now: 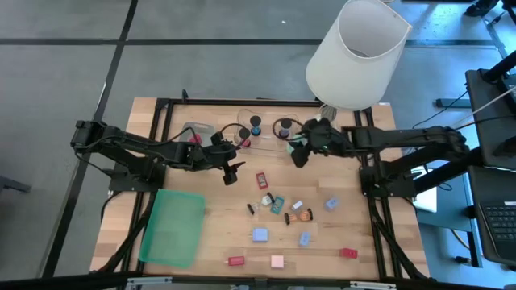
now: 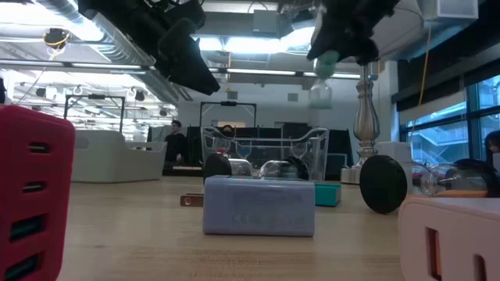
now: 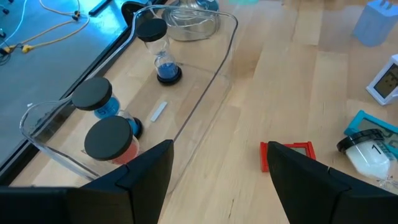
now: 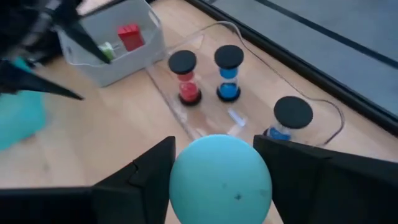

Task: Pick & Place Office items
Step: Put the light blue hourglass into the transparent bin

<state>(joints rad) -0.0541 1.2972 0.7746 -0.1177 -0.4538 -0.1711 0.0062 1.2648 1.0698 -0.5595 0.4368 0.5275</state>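
Right gripper [image 4: 214, 171] clenched on a teal-capped piece [image 4: 221, 179] above the clear tray [image 4: 205, 112] near the desk's far edge; lower it slowly, upright, clear of pieces already there; left gripper [image 3: 217, 162] released

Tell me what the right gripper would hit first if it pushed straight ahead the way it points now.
Likely the clear tray holding the sand timers: the right gripper, shut on a teal-capped sand timer, points toward the red timer. Depth is uncertain.
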